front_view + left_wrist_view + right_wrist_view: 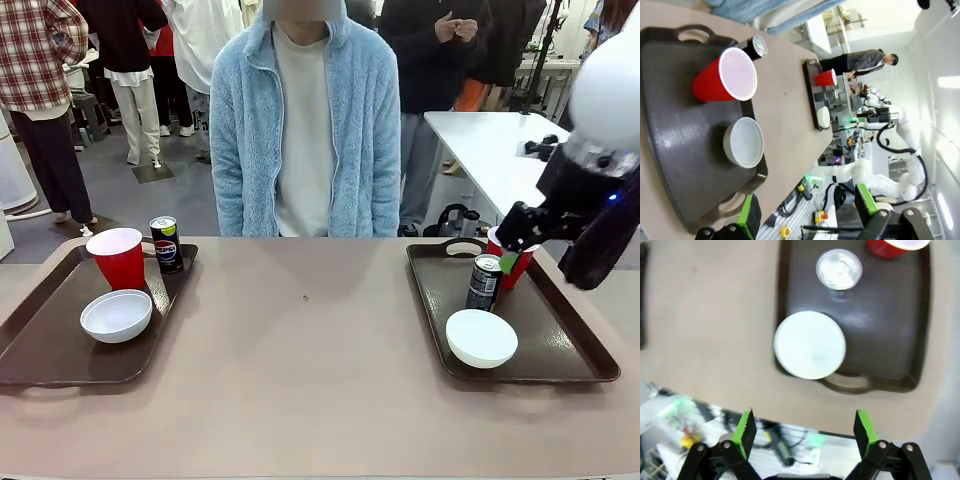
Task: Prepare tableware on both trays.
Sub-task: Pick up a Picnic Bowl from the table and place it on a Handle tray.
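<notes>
Each tray (560, 355) is seen to hold a cup (120, 257), can (484, 283) and bowl (481, 337). The right claw (805, 432) is spread and empty above the counter's right edge. It is already well clear of the can and can simply withdraw.

dark brown rectangular plastic trays (60, 355) (560, 330) | red plastic cups, white inside (118, 257) (512, 268) | small round white bowls (116, 315) (481, 337) | slim black soda cans, red-white-blue logo (166, 244) (484, 283) | beige tabletop (300, 390) | person's light blue fleece jacket (245, 130), white shirt (303, 130)
</notes>
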